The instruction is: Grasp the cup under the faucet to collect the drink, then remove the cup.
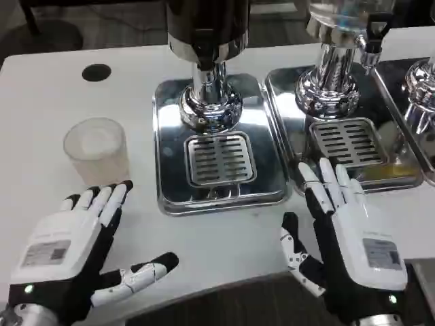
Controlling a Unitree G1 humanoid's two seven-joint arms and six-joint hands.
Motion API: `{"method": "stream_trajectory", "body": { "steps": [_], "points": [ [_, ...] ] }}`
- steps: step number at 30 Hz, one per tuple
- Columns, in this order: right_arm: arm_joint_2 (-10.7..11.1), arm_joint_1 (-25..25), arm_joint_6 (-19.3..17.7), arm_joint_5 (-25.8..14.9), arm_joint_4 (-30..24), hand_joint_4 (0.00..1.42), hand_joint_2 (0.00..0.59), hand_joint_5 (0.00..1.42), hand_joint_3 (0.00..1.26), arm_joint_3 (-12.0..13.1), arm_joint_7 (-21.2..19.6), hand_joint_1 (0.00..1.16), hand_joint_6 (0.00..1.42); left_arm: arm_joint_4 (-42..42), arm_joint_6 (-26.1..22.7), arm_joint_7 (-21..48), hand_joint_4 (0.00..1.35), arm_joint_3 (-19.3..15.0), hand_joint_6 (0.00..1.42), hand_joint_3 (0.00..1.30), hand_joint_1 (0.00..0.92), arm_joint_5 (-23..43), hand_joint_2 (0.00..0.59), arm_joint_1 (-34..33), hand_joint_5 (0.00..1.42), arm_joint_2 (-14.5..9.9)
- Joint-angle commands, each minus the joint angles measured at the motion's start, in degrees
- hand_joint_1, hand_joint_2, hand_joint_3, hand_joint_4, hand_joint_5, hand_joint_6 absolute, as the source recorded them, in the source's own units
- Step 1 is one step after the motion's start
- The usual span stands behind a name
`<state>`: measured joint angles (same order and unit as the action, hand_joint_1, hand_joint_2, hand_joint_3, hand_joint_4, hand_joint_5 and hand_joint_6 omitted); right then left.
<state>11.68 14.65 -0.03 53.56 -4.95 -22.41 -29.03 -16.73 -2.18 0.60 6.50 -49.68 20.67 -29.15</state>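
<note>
Nearest, the left robot hand [71, 255] and right robot hand [346, 234] are hovering spread, holding nothing, by the white bench's [41, 95] front edge. The cup [96, 149] is standing just beyond the left fingertips, left of the middle drip tray [219, 146].
</note>
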Motion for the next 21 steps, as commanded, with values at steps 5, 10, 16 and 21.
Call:
{"method": "stream_trajectory", "body": {
  "steps": [5, 10, 16, 21],
  "points": [
    [-0.7, -0.1, 0.1, -0.1, 0.1, 0.00, 0.586, 0.00, 0.12, 0.1, -0.6, 0.51, 0.05, 0.2, 0.1, 1.0, 0.00, -0.5, 0.00, 0.00, 0.000, 0.5, 0.095, 0.1, 0.00, -0.9],
    [-0.9, -0.1, 0.3, -0.2, 0.1, 0.00, 0.586, 0.00, 0.13, 0.3, -0.5, 0.51, 0.05, 0.4, 0.1, 1.2, 0.00, -0.5, 0.00, 0.00, 0.000, 0.7, 0.095, -0.2, 0.00, -0.8],
    [-1.1, -0.9, 0.8, 0.2, -0.3, 0.00, 0.586, 0.00, 0.13, 0.2, 0.3, 0.51, 0.05, 1.5, 2.8, -2.0, 0.00, -2.1, 0.00, 0.00, 0.000, 3.9, 0.091, -0.2, 0.00, 0.0],
    [-2.2, -1.3, 1.8, 0.5, -0.2, 0.00, 0.586, 0.00, 0.13, -0.4, 0.2, 0.51, 0.05, 3.3, 6.3, -5.2, 0.00, -4.3, 0.00, 0.00, 0.000, 7.4, 0.093, -0.1, 0.00, 0.5]
  ]
}}
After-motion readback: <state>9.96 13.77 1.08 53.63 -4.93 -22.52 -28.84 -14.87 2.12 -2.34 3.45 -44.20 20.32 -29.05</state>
